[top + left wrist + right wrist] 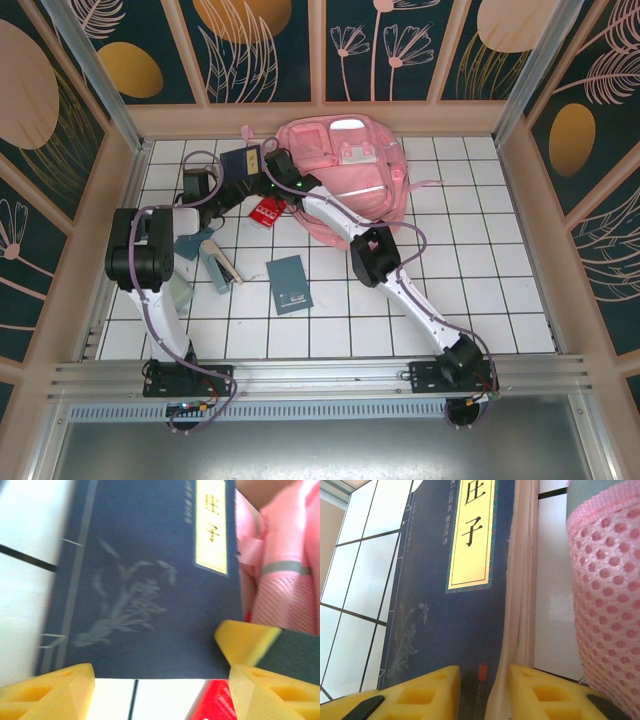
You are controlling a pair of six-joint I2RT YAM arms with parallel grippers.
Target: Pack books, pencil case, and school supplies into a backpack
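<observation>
The pink backpack [345, 170] lies at the back of the table. To its left is the navy book [240, 160] with a yellow title label. My right gripper [484, 680] is shut on this book's [445, 615] tan page edge at a near corner, next to the backpack's mesh [610, 605]. In the top view the right gripper [275, 165] sits between book and backpack. My left gripper [161, 680] stands open just short of the book's [150, 580] near edge, with tile and part of the red piece between its fingers. The red piece [268, 210] lies just below both grippers.
A small teal book [289, 283] lies mid-table. A grey-teal oblong [215, 265] and thin tan sticks [232, 268] lie by the left arm. The right gripper's yellow finger [245, 640] shows close beside my left one. Wooden walls ring the white tiled table [480, 290].
</observation>
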